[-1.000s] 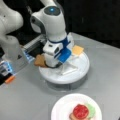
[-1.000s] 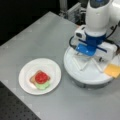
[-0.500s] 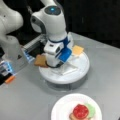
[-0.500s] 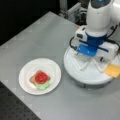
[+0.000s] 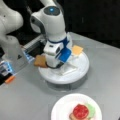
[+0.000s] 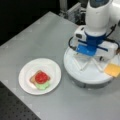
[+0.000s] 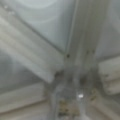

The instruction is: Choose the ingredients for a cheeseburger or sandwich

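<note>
End effector [image 6: 88, 60] is down low over the divided white tray [image 6: 82, 75], its tip hidden behind the wrist in both front views; whether it is released or clenched cannot be told. On the tabletop [image 6: 37, 37], largest first: the tray [image 5: 80, 72], then the white plate [image 6: 27, 75] — close beside it — carrying the sandwich [image 6: 40, 79], bread below, lettuce and red tomato disc [image 5: 80, 110] on top. A bread square [image 5: 40, 60] and cheese square [image 6: 113, 69] lie at the tray's edges. Judged from this, picking well means descending squarely onto a flat piece, clear of the tray's dividers.
</note>
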You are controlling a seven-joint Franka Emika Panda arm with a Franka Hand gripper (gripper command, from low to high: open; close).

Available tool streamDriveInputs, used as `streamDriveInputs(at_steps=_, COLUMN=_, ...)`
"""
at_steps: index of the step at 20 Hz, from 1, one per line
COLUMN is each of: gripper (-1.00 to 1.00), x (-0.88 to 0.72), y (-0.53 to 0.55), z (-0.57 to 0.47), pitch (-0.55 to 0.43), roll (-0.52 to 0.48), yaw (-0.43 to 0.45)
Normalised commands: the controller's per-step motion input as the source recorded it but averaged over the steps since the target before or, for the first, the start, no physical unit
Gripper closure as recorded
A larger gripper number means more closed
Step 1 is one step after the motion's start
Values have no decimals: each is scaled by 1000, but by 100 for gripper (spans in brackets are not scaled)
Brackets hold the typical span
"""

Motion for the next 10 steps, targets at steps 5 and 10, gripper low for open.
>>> streamDriveInputs(at_steps=5, gripper=-100, x=-245, y=-123, z=-49, pitch=-94, roll=-91, yaw=366)
streamDriveInputs(at_steps=10, gripper=-100, x=-240, y=-130, z=-28, pitch=-86, roll=-146, yaw=351)
